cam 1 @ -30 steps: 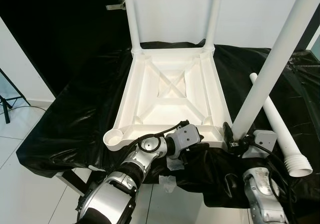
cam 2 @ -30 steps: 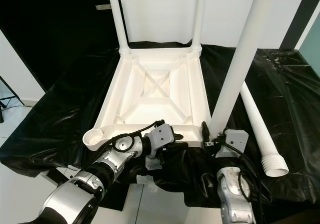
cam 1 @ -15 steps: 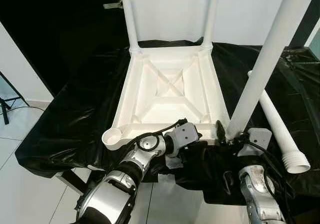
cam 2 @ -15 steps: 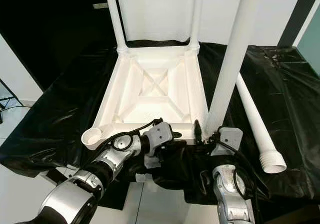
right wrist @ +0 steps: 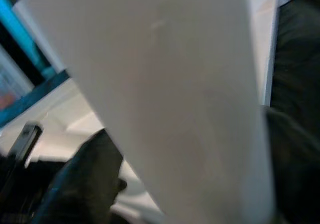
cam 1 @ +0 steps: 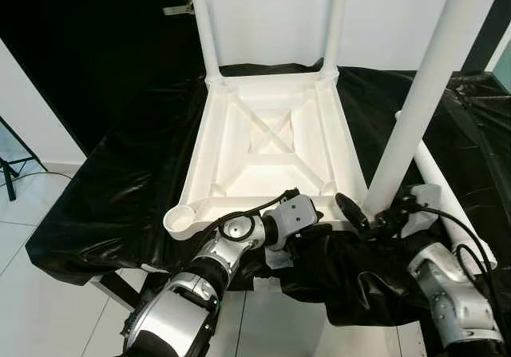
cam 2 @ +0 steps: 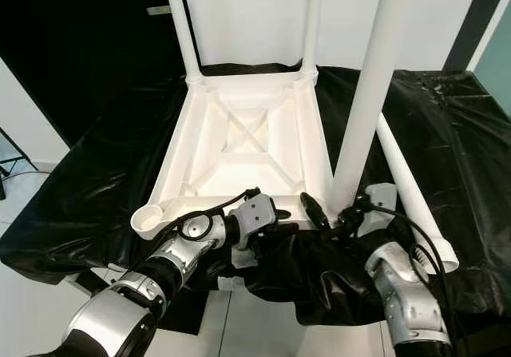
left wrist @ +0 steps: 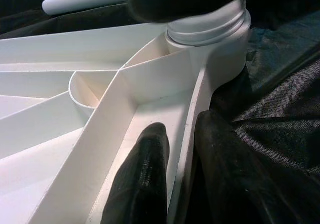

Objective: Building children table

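The right pincer (cam 1: pixel 369 217) is closed around the foot of a long white plastic tube leg (cam 1: pixel 427 85), one black finger (cam 1: pixel 350 211) being seen on the tabletop side of it. The leg is held nearly upright, its long axis leaning slightly toward the robot's right as it rises out of the top of the eye views, and its lower end is set at the near right corner of the upturned white plastic children's tabletop (cam 1: pixel 267 145). Compared with a second ago, the right wrist is seen swung outward to the right, the finger now stands out more on the left of the leg, and the leg is tilted less.

The left pincer (left wrist: pixel 177 174) is clamped on the near rim of the tabletop, one finger (left wrist: pixel 145 176) inside the rim wall and the other outside it on the black sheet; its place is unchanged.

The tabletop lies underside up on the worktop covered with crinkled black plastic sheeting (cam 1: pixel 120 189), its ribs forming a cross. Two further white legs (cam 1: pixel 204 25) are already fitted upright at the far corners. An open round socket (cam 1: pixel 182 218) is seen at the near left corner. A fourth white tube with a threaded end (cam 2: pixel 415 201) lies flat on the sheeting to the right, pointing away from the robot.
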{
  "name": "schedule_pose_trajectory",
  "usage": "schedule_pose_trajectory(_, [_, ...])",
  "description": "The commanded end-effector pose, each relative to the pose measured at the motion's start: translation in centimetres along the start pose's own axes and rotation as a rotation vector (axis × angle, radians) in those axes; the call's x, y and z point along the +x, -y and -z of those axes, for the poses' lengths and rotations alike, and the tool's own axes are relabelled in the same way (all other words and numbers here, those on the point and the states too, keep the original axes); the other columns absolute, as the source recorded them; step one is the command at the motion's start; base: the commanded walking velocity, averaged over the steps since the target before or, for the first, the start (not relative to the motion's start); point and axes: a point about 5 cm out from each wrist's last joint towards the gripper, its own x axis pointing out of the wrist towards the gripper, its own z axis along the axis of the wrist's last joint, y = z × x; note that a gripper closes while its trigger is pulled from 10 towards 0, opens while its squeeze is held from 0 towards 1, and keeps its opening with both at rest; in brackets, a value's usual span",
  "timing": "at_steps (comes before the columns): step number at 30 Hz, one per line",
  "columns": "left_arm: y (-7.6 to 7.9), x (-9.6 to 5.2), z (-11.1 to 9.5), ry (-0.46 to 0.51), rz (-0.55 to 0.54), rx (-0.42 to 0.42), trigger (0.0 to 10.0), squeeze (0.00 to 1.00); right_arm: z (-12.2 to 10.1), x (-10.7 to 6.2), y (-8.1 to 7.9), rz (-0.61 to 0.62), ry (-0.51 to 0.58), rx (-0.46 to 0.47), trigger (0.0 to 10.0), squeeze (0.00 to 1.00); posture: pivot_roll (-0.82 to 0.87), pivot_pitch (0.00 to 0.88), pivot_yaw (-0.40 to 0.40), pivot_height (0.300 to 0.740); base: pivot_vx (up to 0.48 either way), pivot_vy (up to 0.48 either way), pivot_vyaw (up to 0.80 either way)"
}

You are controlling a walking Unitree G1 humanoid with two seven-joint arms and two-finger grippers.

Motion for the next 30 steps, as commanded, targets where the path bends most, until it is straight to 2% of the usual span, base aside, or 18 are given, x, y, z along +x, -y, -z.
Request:
schedule_pose_trajectory(1, [1.9, -0.5, 3.2, -0.147, 0.016, -0.083, 10.0, 0.0, 1.2, 0.5, -2.7, -0.189, -0.042, 0.06, 0.0, 0.0, -0.13, 0.0, 0.043, 0.74, 0.0, 0.0, 0.0])
schedule_pose_trajectory(5, [1.8, -0.6, 3.2, -0.15, 0.013, -0.083, 10.0, 0.0, 1.1, 0.1, -2.6, -0.256, -0.065, 0.049, 0.0, 0.0, -0.13, 0.0, 0.042, 0.74, 0.0, 0.0, 0.0])
schedule_pose_trajectory(10, [1.8, -0.6, 3.3, -0.151, 0.011, -0.084, 10.0, 0.0, 0.7, 0.0, -1.9, -0.278, -0.093, 0.062, 0.0, 0.0, -0.13, 0.0, 0.04, 0.74, 0.0, 0.0, 0.0])
schedule_pose_trajectory(14, [2.0, -0.5, 3.3, -0.15, 0.014, -0.085, 10.0, 0.0, 2.3, -0.2, -2.3, -0.251, -0.16, 0.041, 0.0, 0.0, -0.13, 0.0, 0.039, 0.74, 0.0, 0.0, 0.0])
schedule_pose_trajectory(16, [2.0, -0.4, 3.2, -0.149, 0.014, -0.085, 10.0, 0.0, 3.5, 0.5, -2.8, -0.107, -0.142, 0.017, 0.0, 0.0, -0.13, 0.0, 0.037, 0.74, 0.0, 0.0, 0.0])
schedule_pose_trajectory(17, [2.0, -0.4, 3.2, -0.148, 0.014, -0.086, 10.0, 0.0, 3.9, 0.8, -3.1, 0.02, -0.102, 0.013, 0.0, 0.0, -0.13, 0.0, 0.037, 0.74, 0.0, 0.0, 0.0])
schedule_pose_trajectory(19, [2.0, -0.4, 3.2, -0.148, 0.014, -0.086, 10.0, 0.0, 3.9, 0.8, -3.1, 0.02, -0.102, 0.013, 0.0, 0.0, -0.13, 0.0, 0.037, 0.74, 0.0, 0.0, 0.0])
schedule_pose_trajectory(21, [2.1, -0.3, 3.2, -0.147, 0.014, -0.087, 10.0, 0.0, 4.3, 1.0, -3.7, 0.231, -0.033, -0.002, 0.0, 0.0, -0.13, 0.0, 0.035, 0.74, 0.0, 0.0, 0.0])
schedule_pose_trajectory(22, [2.1, -0.3, 3.2, -0.147, 0.014, -0.087, 10.0, 0.0, 4.3, 1.0, -3.7, 0.231, -0.033, -0.002, 0.0, 0.0, -0.13, 0.0, 0.035, 0.74, 0.0, 0.0, 0.0])
schedule_pose_trajectory(24, [2.2, -0.3, 3.2, -0.145, 0.015, -0.088, 10.0, 0.0, 4.3, 0.8, -4.5, 0.377, 0.016, -0.026, 0.0, 0.0, -0.12, 0.0, 0.037, 0.74, 0.0, 0.0, 0.0])
schedule_pose_trajectory(26, [2.3, -0.3, 3.2, -0.145, 0.015, -0.091, 10.0, 0.0, 4.2, 0.8, -4.9, 0.434, 0.033, -0.057, 0.0, 0.0, -0.12, 0.0, 0.035, 0.74, 0.0, 0.0, 0.0])
schedule_pose_trajectory(27, [2.3, -0.3, 3.3, -0.149, 0.015, -0.092, 10.0, 0.0, 4.2, 0.6, -4.4, 0.496, 0.035, -0.062, 0.0, 0.0, -0.13, 0.0, 0.035, 0.74, 0.0, 0.0, 0.0])
schedule_pose_trajectory(30, [2.4, -0.3, 3.4, -0.152, 0.016, -0.093, 10.0, 0.0, 4.1, 0.5, -3.8, 0.552, 0.045, -0.064, 0.0, 0.0, -0.13, 0.0, 0.035, 0.74, 0.0, 0.0, 0.0])
